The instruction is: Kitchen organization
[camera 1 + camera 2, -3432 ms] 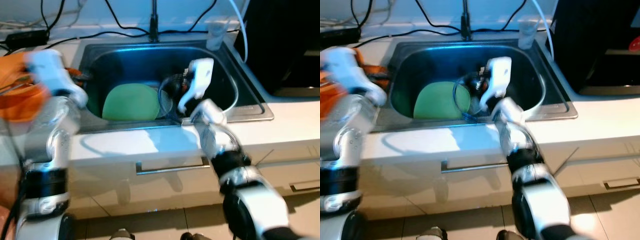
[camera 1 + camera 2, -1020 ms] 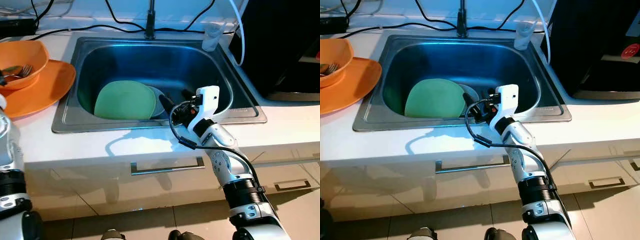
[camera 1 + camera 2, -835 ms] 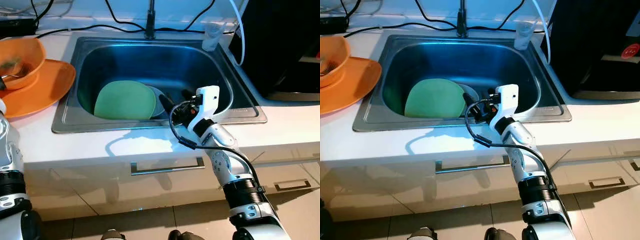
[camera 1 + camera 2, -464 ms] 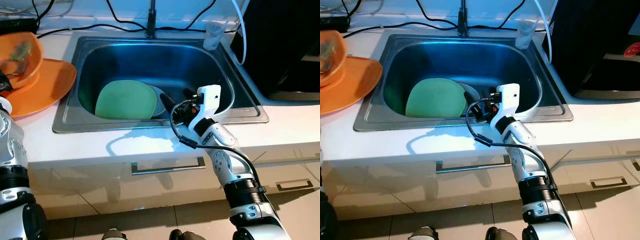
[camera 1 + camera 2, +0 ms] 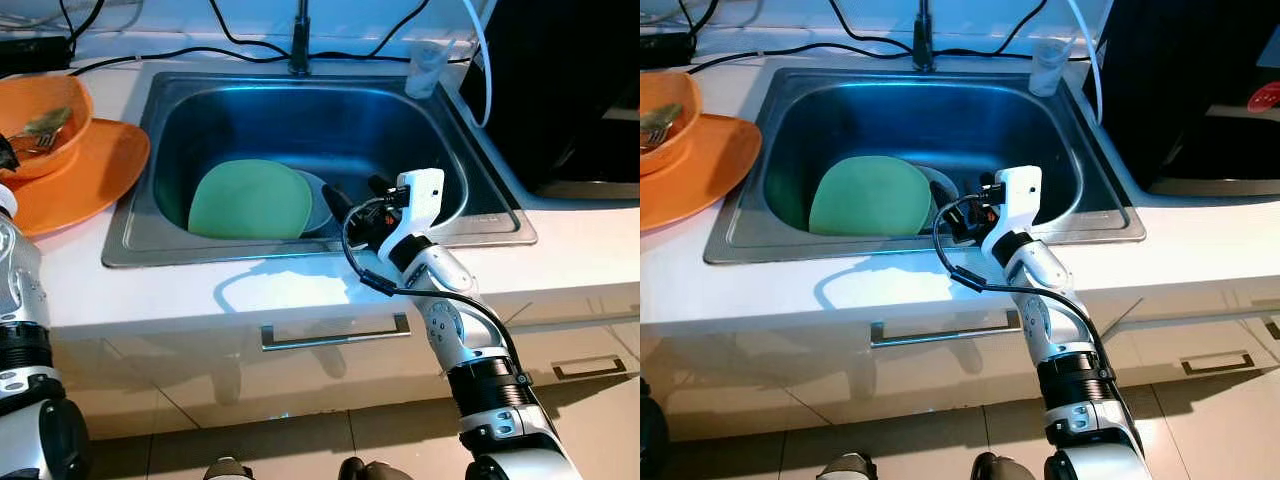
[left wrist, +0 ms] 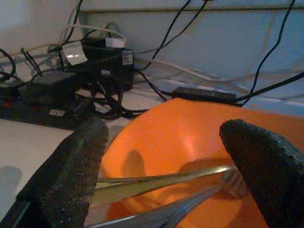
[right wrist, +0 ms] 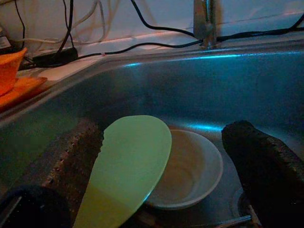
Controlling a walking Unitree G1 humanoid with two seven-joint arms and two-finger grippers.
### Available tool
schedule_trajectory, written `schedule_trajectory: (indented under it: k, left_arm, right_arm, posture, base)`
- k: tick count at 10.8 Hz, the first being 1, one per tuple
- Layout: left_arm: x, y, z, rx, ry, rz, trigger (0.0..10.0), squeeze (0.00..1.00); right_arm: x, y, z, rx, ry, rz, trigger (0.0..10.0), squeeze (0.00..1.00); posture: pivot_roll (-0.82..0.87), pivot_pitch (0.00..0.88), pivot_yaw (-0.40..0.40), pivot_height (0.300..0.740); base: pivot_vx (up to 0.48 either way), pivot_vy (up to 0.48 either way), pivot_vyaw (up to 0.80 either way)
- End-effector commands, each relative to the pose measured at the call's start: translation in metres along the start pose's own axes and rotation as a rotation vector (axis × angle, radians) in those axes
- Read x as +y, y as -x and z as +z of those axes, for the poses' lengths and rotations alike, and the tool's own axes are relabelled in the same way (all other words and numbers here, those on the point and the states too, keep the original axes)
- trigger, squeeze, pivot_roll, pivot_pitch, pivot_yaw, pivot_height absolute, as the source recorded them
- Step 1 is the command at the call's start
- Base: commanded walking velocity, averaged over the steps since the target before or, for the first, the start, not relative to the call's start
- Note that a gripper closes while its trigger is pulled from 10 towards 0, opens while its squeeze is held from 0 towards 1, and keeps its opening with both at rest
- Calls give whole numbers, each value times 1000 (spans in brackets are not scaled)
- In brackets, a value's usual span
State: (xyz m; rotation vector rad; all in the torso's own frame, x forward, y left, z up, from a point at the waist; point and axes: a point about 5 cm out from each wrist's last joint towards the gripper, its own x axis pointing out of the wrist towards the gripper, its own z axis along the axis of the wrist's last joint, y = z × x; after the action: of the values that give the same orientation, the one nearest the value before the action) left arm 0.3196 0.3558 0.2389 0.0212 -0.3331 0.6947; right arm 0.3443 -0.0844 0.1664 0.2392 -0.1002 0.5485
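1. I have the right gripper (image 7: 161, 161) down in the stainless sink (image 5: 300, 100), at the front right of the basin. Its two black fingers (image 7: 266, 161) are spread wide and grasp nothing.
2. Between those fingers, in the right wrist view, I see a green plate (image 7: 128, 166) lying tilted, its edge overlapping the rim of a white bowl (image 7: 190, 171) that sits on the sink floor.
3. From the head cameras the green plate (image 5: 250, 200) lies on the front left part of the basin floor, with the white bowl (image 5: 318, 195) just to its right and partly hidden beneath it. The right arm's white wrist housing (image 5: 420, 195) hangs over the sink's front edge.
4. My left gripper (image 6: 171, 156) is out on the white counter (image 5: 300, 290) to the left of the sink, held at the orange bowl (image 6: 190, 142). Its fingers (image 6: 71, 161) are released and wide apart, one on each side of the cutlery in the bowl; I cannot tell whether they touch it.
5. Inside the orange bowl (image 5: 40, 120) lie metal cutlery pieces: a fork (image 6: 190, 209) with its tines toward the sink, and a second utensil handle (image 6: 156, 183) crossing beside it.
6. The orange bowl rests on an orange plate (image 5: 85, 180) just left of the sink rim.
7. Behind the sink stands the faucet (image 5: 298, 40), with black cables (image 5: 200, 55) running along the back of the counter. A clear cup (image 5: 428, 68) stands at the sink's back right corner, beside a large black appliance (image 5: 570, 90).
8. Behind the orange bowl, the left wrist view shows a black power strip (image 6: 42, 104) with a tangle of plugs and leads.
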Motion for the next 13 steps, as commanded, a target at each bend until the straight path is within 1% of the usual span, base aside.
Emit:
schedule_trajectory:
  k: [1, 2, 3, 5, 6, 7, 8, 9, 10, 11, 12, 13]
  left_arm:
    - [-2, -3, 12, -47, -7, -13, 10000, 0]
    - [-3, -3, 18, -72, -15, -21, 10000, 0]
    - [-5, -1, 42, -180, -49, -43, 10000, 0]
    - [-5, 5, 53, -236, -96, -48, 10000, 0]
    - [-4, 9, 56, -256, -118, -39, 10000, 651]
    - [-2, 18, 61, -290, -147, -33, 10000, 1000]
    - [0, 31, 59, -293, -173, -46, 10000, 1000]
    - [8, 40, 50, -268, -198, -26, 10000, 1000]
    - [20, 45, 37, -225, -207, 22, 10000, 1000]
    - [38, 52, 18, -140, -189, 106, 10000, 1000]
    - [39, 54, 7, -102, -157, 112, 10000, 1000]
    - [37, 55, 5, -91, -146, 106, 10000, 1000]
  right_arm:
    - [-5, 3, -2, 10, 0, -23, 10000, 1000]
    - [-4, 2, -2, 10, 0, -23, 10000, 1000]
    - [-4, 2, -2, 11, -1, -24, 10000, 1000]
    - [-3, -1, -3, 12, -2, -20, 10000, 1000]
    - [-3, -3, -2, 9, -3, -17, 10000, 1000]
    - [-2, -6, -1, 4, -4, -11, 10000, 1000]
    - [-1, -8, -1, 1, -4, -4, 10000, 1000]
    - [-1, -9, 0, 1, -3, -1, 10000, 1000]
    - [-3, -9, 0, 5, -1, 1, 10000, 1000]
    - [-5, -9, 0, 14, 11, 13, 10000, 1000]
    - [-6, -10, 2, 19, 21, 23, 10000, 1000]
    - [-5, -11, 2, 19, 25, 26, 10000, 1000]
  posture:
    - [157, 144, -48, 740]
    - [157, 144, -48, 740]
    - [159, 144, -48, 740]
    - [185, 133, -53, 740]
    - [195, 128, -55, 740]
    - [210, 119, -58, 740]
    - [214, 115, -59, 740]
    - [219, 111, -68, 740]
    - [219, 110, -80, 740]
    - [214, 107, -103, 740]
    - [206, 110, -115, 740]
    - [198, 110, -119, 740]
  base:
    - [0, 0, 0]
    - [0, 0, 0]
    - [0, 0, 0]
    - [0, 0, 0]
    - [0, 0, 0]
    - [0, 0, 0]
    - [0, 0, 0]
    - [0, 0, 0]
    - [0, 0, 0]
    - [0, 0, 0]
    - [0, 0, 0]
    - [0, 0, 0]
